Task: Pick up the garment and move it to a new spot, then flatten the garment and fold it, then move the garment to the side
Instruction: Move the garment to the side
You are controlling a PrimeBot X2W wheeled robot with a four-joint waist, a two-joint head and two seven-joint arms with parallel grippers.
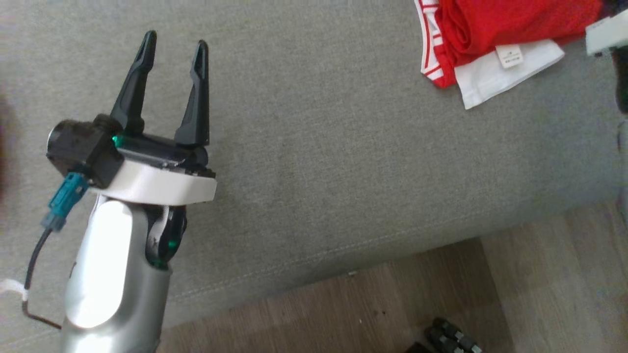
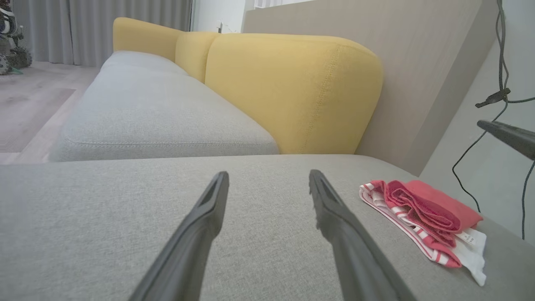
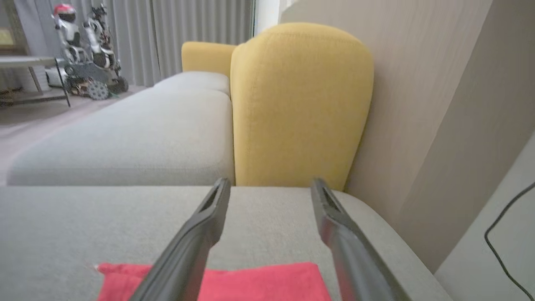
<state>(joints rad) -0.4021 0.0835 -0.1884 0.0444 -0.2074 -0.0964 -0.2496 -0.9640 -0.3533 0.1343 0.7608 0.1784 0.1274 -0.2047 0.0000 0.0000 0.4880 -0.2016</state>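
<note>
The garment (image 1: pixel 495 24) is red and white, with red-white stripes on its edge. The sofa seat (image 1: pixel 343 147) is grey, its backrest (image 2: pixel 292 92) yellow, the floor (image 1: pixel 539 294) brown.

Sofa seat (image 1: pixel 343 147) of matt grey woven cloth, slightly rough; garment (image 1: pixel 490 29) of soft red and white cloth; floor (image 1: pixel 441 304) of smooth wood-grain boards; left tool (image 1: pixel 175 41) of matt black plastic on a glossy silver forearm (image 1: pixel 108 264).

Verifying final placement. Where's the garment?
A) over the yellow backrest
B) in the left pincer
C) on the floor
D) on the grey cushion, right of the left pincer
D: the garment lies on the grey cushion, well right of the open, empty left pincer.
</note>
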